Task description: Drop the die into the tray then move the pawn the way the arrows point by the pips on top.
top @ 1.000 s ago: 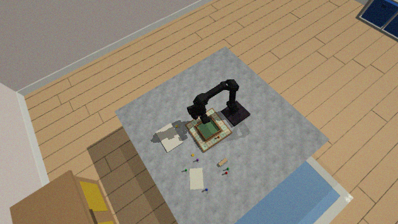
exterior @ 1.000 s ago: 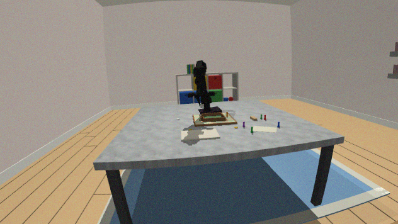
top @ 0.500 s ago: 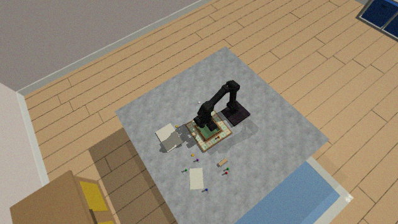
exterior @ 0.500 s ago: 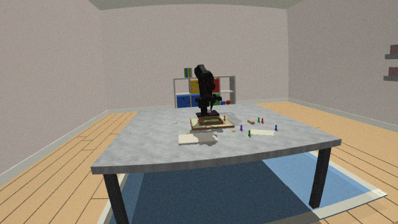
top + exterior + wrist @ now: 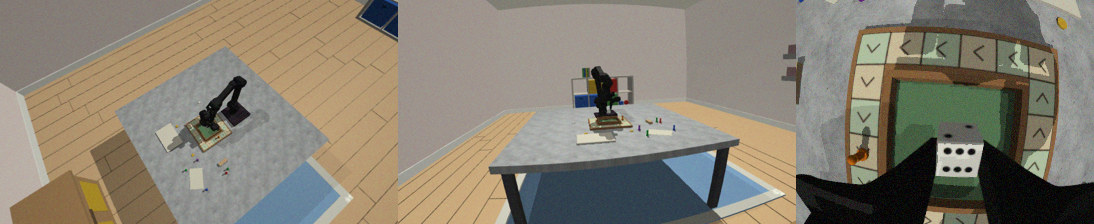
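Note:
My gripper (image 5: pixel 957 145) (image 5: pixel 609 109) is shut on the white die (image 5: pixel 959 159) (image 5: pixel 609 111), above the green-floored dice tray (image 5: pixel 888 120) (image 5: pixel 609 123). The die's face nearer the wrist camera shows several pips in two rows; a shaded face shows two. The die is clear of the tray floor. The board (image 5: pixel 867 89) (image 5: pixel 205 146) (image 5: pixel 609 128) has a ring of arrow squares around the tray. The orange pawn (image 5: pixel 858 157) (image 5: pixel 218 137) (image 5: pixel 622 117) stands on a left-column square in the wrist view, where arrows point down. The arm hides part of the tray in the top view.
A cream slab (image 5: pixel 168 136) and yellow disc (image 5: pixel 176 126) lie beside the board. Another yellow disc (image 5: pixel 193 155), purple pawn (image 5: pixel 197 160), wooden block (image 5: pixel 223 162), cream sheet (image 5: pixel 196 179), red pawn (image 5: pixel 226 172) and blue pawn (image 5: pixel 206 189) are beyond. A small white disc (image 5: pixel 199 102) lies behind.

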### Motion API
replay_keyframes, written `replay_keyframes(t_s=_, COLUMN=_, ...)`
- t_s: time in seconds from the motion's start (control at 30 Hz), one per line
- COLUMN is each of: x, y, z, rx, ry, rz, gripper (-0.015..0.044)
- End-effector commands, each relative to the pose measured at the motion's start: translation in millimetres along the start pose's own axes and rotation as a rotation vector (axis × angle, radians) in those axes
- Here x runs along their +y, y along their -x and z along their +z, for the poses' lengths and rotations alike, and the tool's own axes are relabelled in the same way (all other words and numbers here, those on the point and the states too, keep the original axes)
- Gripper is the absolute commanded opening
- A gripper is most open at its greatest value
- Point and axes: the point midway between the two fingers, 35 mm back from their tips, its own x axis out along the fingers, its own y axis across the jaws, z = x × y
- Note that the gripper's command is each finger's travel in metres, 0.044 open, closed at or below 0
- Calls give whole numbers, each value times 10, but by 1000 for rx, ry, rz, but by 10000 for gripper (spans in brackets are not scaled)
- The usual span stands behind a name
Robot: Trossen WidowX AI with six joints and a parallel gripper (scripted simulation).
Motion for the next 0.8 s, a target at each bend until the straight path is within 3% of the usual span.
replay_keyframes(t_s=0.0, x=-2, y=-29, z=-17, rx=-111, ry=9, rz=-4, gripper=0)
replay_keyframes(t_s=0.37, x=5, y=-21, z=9, rx=-478, ry=6, rz=-10, gripper=0)
replay_keyframes(t_s=0.77, x=6, y=387, z=-177, rx=-498, ry=6, rz=-10, gripper=0)
